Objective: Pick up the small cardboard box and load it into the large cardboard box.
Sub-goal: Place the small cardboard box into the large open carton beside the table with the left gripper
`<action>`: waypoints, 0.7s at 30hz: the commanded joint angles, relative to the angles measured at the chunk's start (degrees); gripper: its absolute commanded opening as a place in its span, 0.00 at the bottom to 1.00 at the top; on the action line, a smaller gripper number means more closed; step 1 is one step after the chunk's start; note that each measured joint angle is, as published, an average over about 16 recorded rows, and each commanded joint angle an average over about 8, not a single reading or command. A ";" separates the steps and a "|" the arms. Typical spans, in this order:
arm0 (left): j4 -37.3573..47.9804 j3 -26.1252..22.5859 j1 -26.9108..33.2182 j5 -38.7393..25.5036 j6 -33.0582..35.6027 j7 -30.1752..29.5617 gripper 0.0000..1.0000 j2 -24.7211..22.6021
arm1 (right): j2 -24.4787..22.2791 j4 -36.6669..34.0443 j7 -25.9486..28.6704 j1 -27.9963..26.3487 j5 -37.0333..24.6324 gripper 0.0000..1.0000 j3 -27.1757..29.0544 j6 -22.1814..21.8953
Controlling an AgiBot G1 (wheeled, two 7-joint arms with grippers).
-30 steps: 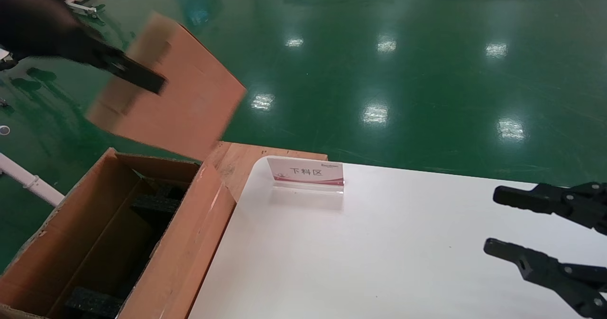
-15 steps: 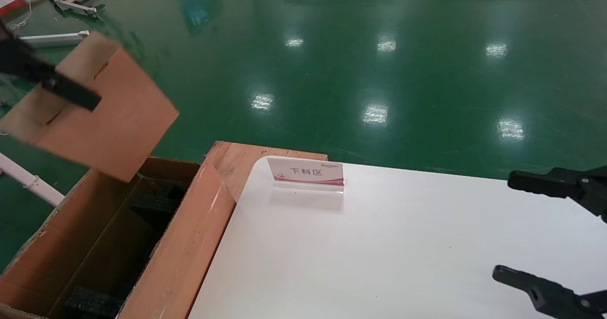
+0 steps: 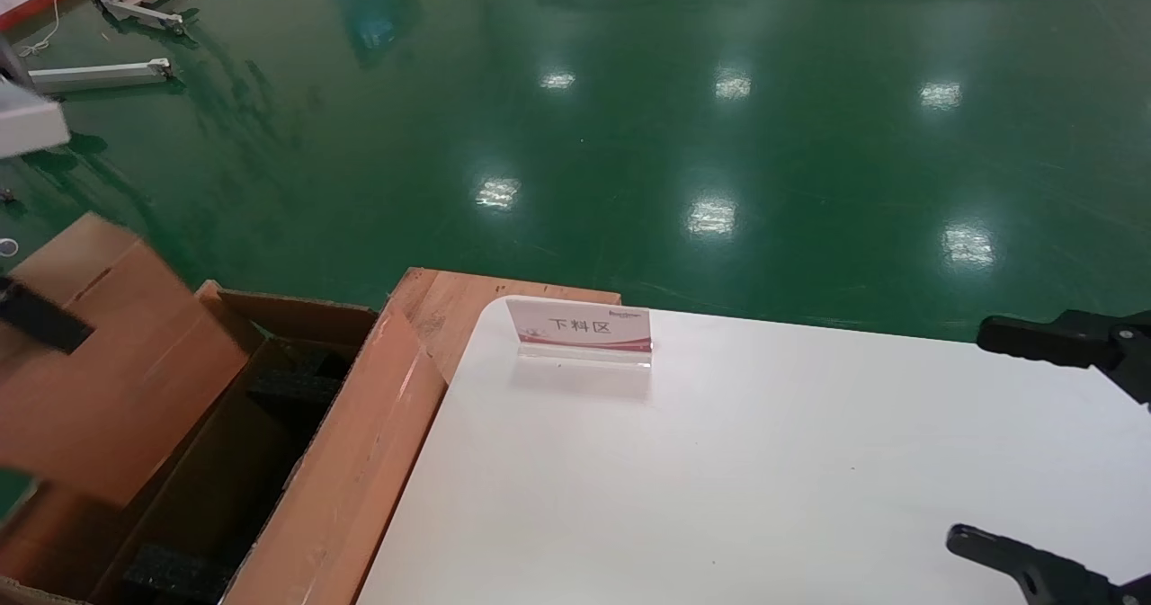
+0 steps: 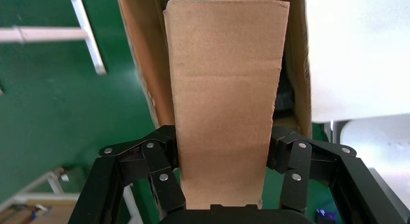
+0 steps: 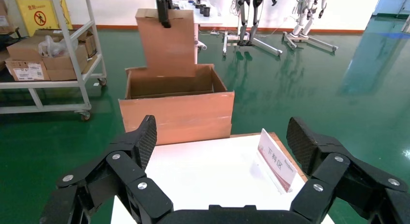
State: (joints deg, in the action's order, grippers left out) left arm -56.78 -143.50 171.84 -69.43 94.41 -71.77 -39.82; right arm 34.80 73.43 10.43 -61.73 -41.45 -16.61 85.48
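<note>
Now left claw (image 4: 222,180) (clamped) holding small cardboard box (image 3: 108,380), over large cardboard box (image 3: 360,461)

White table (image 3: 764,479), acrylic sign (image 3: 580,326) atop

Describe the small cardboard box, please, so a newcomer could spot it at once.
Left of the white table stands the large cardboard box, open-topped. The small cardboard box hangs over its opening, gripped by the left gripper: plain, narrower, the only carton being held.
</note>
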 commanded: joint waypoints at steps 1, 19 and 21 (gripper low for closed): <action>1.21 -2.56 0.03 1.38 -0.21 0.99 0.00 -0.04 | 0.00 0.00 0.00 0.00 0.00 1.00 -0.01 0.00; 10.49 -6.44 -8.33 6.25 -5.39 7.03 0.00 6.18 | -0.03 0.00 -0.04 -0.02 0.05 1.00 -0.07 -0.03; 10.85 -6.40 -9.08 6.68 -5.84 7.28 0.00 6.59 | -0.03 0.00 -0.04 -0.02 0.05 1.00 -0.08 -0.03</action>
State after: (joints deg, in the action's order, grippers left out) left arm -45.98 -149.87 162.52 -62.89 88.38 -64.60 -33.40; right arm 34.77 73.43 10.39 -61.74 -41.39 -16.69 85.45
